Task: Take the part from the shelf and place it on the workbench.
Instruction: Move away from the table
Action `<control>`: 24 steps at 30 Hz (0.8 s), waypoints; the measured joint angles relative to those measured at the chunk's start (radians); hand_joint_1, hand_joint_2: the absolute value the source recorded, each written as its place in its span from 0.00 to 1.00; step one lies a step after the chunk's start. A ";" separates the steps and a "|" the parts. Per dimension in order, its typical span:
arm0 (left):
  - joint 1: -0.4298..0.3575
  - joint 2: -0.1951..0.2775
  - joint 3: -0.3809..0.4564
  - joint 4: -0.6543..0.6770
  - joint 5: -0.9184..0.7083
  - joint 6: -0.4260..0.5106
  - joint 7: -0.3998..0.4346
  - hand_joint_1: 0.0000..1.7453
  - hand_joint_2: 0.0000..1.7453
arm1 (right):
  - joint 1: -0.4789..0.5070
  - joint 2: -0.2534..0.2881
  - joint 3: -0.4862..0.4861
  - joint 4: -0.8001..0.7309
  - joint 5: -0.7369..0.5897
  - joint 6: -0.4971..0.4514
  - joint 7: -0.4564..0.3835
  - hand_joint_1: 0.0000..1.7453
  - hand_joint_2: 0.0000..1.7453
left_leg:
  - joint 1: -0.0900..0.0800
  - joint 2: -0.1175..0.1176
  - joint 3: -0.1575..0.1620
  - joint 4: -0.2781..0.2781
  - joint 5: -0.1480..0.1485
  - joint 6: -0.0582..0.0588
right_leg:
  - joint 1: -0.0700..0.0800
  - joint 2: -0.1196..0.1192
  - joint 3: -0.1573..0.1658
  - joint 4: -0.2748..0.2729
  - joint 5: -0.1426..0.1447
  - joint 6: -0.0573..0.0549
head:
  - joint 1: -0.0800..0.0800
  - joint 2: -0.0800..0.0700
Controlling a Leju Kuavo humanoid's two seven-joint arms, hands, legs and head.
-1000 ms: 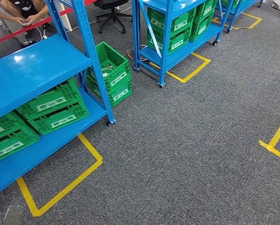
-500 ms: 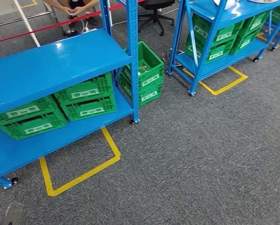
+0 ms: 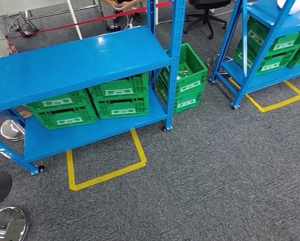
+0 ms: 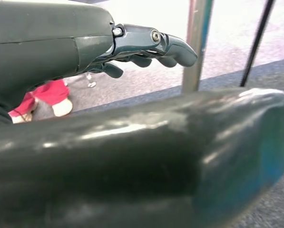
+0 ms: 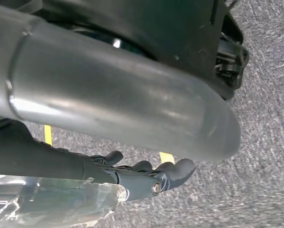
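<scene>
Camera panned left; shelf point(image 3: 76, 63) blue, green crates point(image 3: 119, 95) beneath.

Bright even light, blurred wrist close-ups

The blue shelf point(image 3: 80, 60) is cut off at nine o'clock, and a person point(image 3: 121, 4) at twelve o'clock shows just hands. The contents of the green crate point(image 3: 184, 75) are too small to tell.

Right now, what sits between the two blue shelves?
In the head view, a stack of green crates on grey carpet, between the near shelf and the far one.
</scene>
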 joint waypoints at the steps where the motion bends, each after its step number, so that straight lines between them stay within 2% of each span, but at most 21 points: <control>1: -0.002 -0.001 0.000 0.000 -0.002 -0.001 0.000 0.00 0.00 | 0.000 0.000 0.000 0.000 0.000 0.000 0.000 0.00 0.00 | -0.002 0.014 0.020 -0.037 0.008 0.006 | 0.004 -0.011 0.000 0.001 -0.004 0.005 | 0.000 0.000; 2: -0.002 -0.001 0.000 0.000 -0.003 -0.002 0.000 0.00 0.00 | -0.001 0.000 0.000 0.000 0.000 0.000 0.000 0.00 0.00 | -0.004 0.015 0.027 -0.052 0.007 0.012 | 0.007 -0.021 0.003 0.001 -0.007 0.010 | 0.001 0.000; 4: 0.003 -0.003 0.002 0.000 -0.005 -0.005 0.001 0.00 0.00 | -0.004 0.000 0.000 0.000 0.000 0.000 0.000 0.00 0.00 | -0.003 -0.010 0.025 -0.055 0.009 0.027 | 0.006 -0.034 0.011 -0.001 -0.011 0.020 | 0.001 0.000; 5: 0.006 -0.003 0.004 0.000 -0.006 -0.006 0.002 0.00 0.00 | -0.006 0.000 0.000 0.000 0.001 0.000 0.000 0.00 0.00 | -0.001 -0.021 0.025 -0.056 0.011 0.033 | 0.004 -0.019 0.012 0.007 -0.020 0.026 | 0.003 0.000; 6: 0.006 -0.003 0.005 0.000 -0.006 -0.007 0.003 0.00 0.00 | -0.006 0.000 0.000 -0.001 0.001 0.000 0.000 0.00 0.00 | 0.002 -0.032 0.025 -0.057 0.013 0.039 | 0.002 0.009 0.000 0.036 -0.039 0.032 | 0.005 0.000; 8: 0.002 -0.005 0.005 0.000 -0.007 -0.008 0.003 0.00 0.00 | -0.005 0.000 0.000 -0.001 0.001 -0.001 0.001 0.00 0.00 | 0.005 -0.055 0.022 -0.057 0.017 0.048 | -0.002 0.072 -0.054 0.158 -0.103 0.040 | 0.010 0.000; 9: 0.000 -0.006 0.005 0.000 -0.008 -0.008 0.003 0.00 0.00 | -0.003 0.000 0.000 -0.001 0.001 -0.001 0.001 0.00 0.00 | 0.005 -0.068 0.021 -0.057 0.017 0.051 | -0.003 0.086 -0.090 0.231 -0.134 0.041 | 0.011 0.000; 10: 0.000 -0.006 0.006 0.000 -0.009 -0.008 0.003 0.00 0.00 | -0.002 0.000 0.000 -0.001 0.001 -0.001 0.001 0.00 0.00 | 0.004 -0.082 0.020 -0.057 0.018 0.051 | -0.003 0.091 -0.117 0.283 -0.149 0.041 | 0.011 0.000; 11: 0.001 -0.007 0.006 0.000 -0.010 -0.008 0.003 0.00 0.00 | -0.001 0.000 0.000 -0.001 0.001 -0.001 0.002 0.00 0.00 | 0.004 -0.097 0.020 -0.057 0.018 0.051 | -0.003 0.093 -0.128 0.298 -0.143 0.040 | 0.012 0.000; 12: 0.002 -0.007 0.006 0.000 -0.010 -0.008 0.003 0.00 0.00 | 0.000 0.000 0.000 -0.001 0.001 -0.001 0.002 0.00 0.00 | 0.005 -0.113 0.020 -0.056 0.019 0.050 | -0.004 0.096 -0.119 0.271 -0.117 0.038 | 0.012 0.000; 13: 0.002 -0.007 0.006 0.000 -0.010 -0.008 0.003 0.00 0.00 | 0.000 0.000 0.000 -0.001 0.001 -0.001 0.002 0.00 0.00 | 0.005 -0.128 0.021 -0.056 0.020 0.048 | -0.005 0.105 -0.092 0.209 -0.078 0.036 | 0.012 0.000; 15: 0.001 -0.008 0.006 0.000 -0.010 -0.008 0.003 0.00 0.00 | -0.001 0.000 0.000 -0.001 0.001 -0.001 0.002 0.00 0.00 | 0.005 -0.156 0.019 -0.054 0.022 0.041 | -0.012 0.160 -0.030 0.068 -0.018 0.033 | 0.012 0.000; 16: 0.001 -0.007 0.006 0.000 -0.010 -0.008 0.003 0.00 0.00 | -0.002 0.000 0.000 -0.001 0.001 -0.001 0.002 0.00 0.00 | 0.006 -0.168 0.016 -0.054 0.023 0.035 | -0.014 0.181 -0.011 0.026 -0.006 0.031 | 0.012 0.000; 17: 0.001 -0.007 0.006 0.000 -0.010 -0.008 0.003 0.00 0.00 | -0.003 0.000 0.000 0.000 0.001 -0.001 0.002 0.00 0.00 | 0.007 -0.179 0.012 -0.054 0.026 0.028 | -0.014 0.193 -0.003 0.009 -0.005 0.028 | 0.011 0.000; 19: 0.005 -0.006 0.007 0.000 -0.010 -0.008 0.003 0.00 0.00 | -0.004 0.000 0.000 0.000 0.001 -0.001 0.002 0.00 0.00 | 0.012 -0.199 0.004 -0.057 0.033 0.013 | -0.011 0.170 0.001 0.007 -0.002 0.016 | 0.011 0.000; 20: 0.007 -0.006 0.007 0.000 -0.010 -0.009 0.003 0.00 0.00 | -0.004 0.001 0.000 0.000 0.001 -0.001 0.002 0.00 0.00 | 0.012 -0.191 0.000 -0.055 0.032 0.008 | -0.011 0.158 0.002 0.006 0.002 0.010 | 0.011 0.000; 21: 0.008 -0.006 0.007 -0.001 -0.011 -0.009 0.004 0.00 0.00 | -0.004 0.001 0.000 0.000 0.001 -0.001 0.002 0.00 0.00 | 0.011 -0.166 -0.009 -0.039 0.021 0.003 | -0.011 0.144 0.003 0.003 0.005 0.003 | 0.007 0.000; 23: 0.004 -0.008 0.008 -0.002 -0.013 -0.012 0.004 0.00 0.00 | -0.001 0.001 0.000 0.000 0.001 -0.001 0.001 0.00 0.00 | 0.008 -0.100 -0.056 0.057 -0.037 -0.005 | -0.011 0.112 0.003 -0.002 0.007 -0.006 | 0.000 0.000; 24: 0.001 -0.008 0.008 -0.002 -0.014 -0.013 0.005 0.00 0.00 | 0.001 0.001 0.000 0.000 0.001 -0.001 0.001 0.00 0.00 | 0.007 -0.078 -0.090 0.129 -0.074 -0.008 | -0.010 0.096 0.002 -0.002 0.007 -0.009 | -0.002 0.000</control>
